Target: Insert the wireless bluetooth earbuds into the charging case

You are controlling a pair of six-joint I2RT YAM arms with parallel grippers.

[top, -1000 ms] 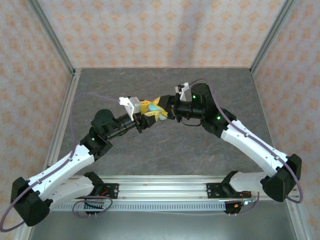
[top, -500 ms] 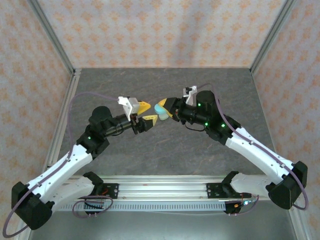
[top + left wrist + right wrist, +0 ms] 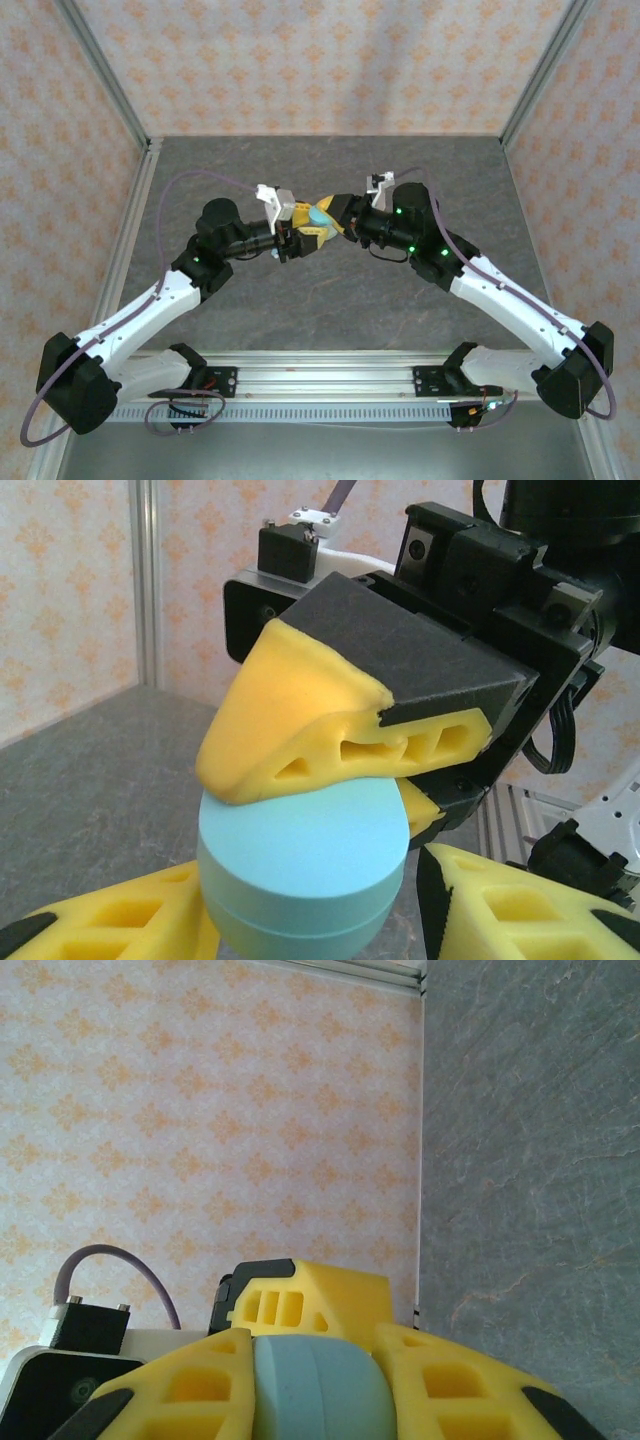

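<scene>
i could read no text, label, brand or number anywhere i looked: the teal charging case (image 3: pixel 300 870) showed a blank face, and the wallpaper (image 3: pixel 200 1110) carried just an orange ornamental pattern, no lettering.

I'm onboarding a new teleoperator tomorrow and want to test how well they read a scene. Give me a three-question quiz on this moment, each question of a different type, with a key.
1. True or false: the light teal oval plastic case rests on the grey stone-look table.
2. Multiple choice: in the right wrist view, what presses on both sides of the case?
A) the yellow fingers of the right gripper
B) a metal clip
C) nothing
3. Fill in: in the left wrist view, the case's lid is ___ (open or closed).

Key:
1. False. It is held in the air above the table.
2. A.
3. Closed. Only a thin seam shows.
</scene>
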